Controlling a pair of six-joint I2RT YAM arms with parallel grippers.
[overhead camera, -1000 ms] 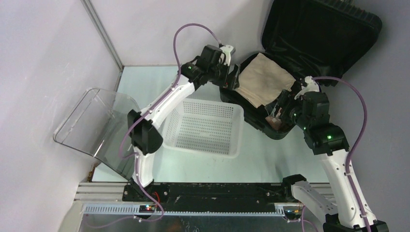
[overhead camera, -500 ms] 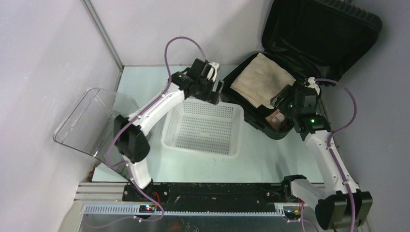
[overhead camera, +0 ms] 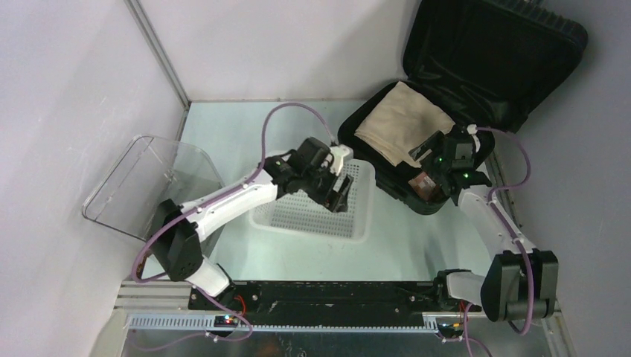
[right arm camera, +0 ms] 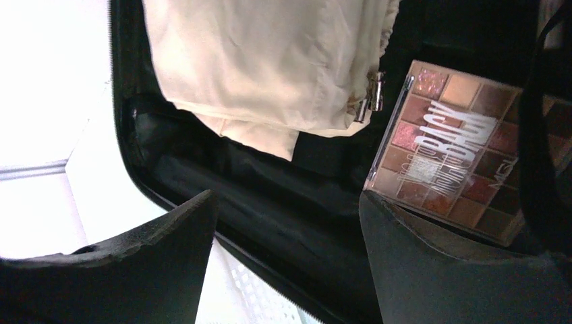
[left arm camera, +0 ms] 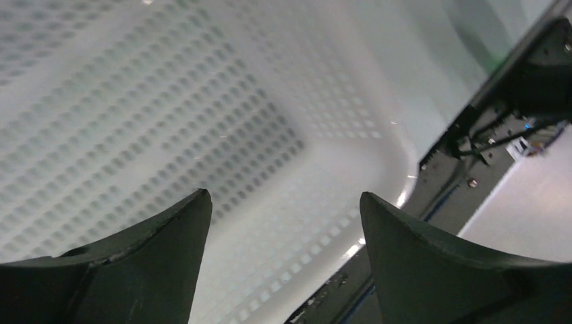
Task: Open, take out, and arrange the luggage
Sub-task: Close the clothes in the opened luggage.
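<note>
Both wide apart, empty: right hand [right arm camera: 287, 202] just above open luggage [overhead camera: 491, 52], left hand [left arm camera: 283, 202] over basket [overhead camera: 359, 224].

From above, the luggage [overhead camera: 491, 59] loses the top of its raised lid to the picture's edge. The right gripper [overhead camera: 428, 167] hangs over the near corner of the case, so what lies under it shows only as a small brownish patch. The right wrist view cuts the cream cloth [right arm camera: 270, 61] at the top edge, a dark band and a finger cover the right side of the eyeshadow palette [right arm camera: 445, 155], and its white lettering is partly covered and not fully legible. In the left wrist view the white basket [left arm camera: 202, 101] runs off three sides.
</note>
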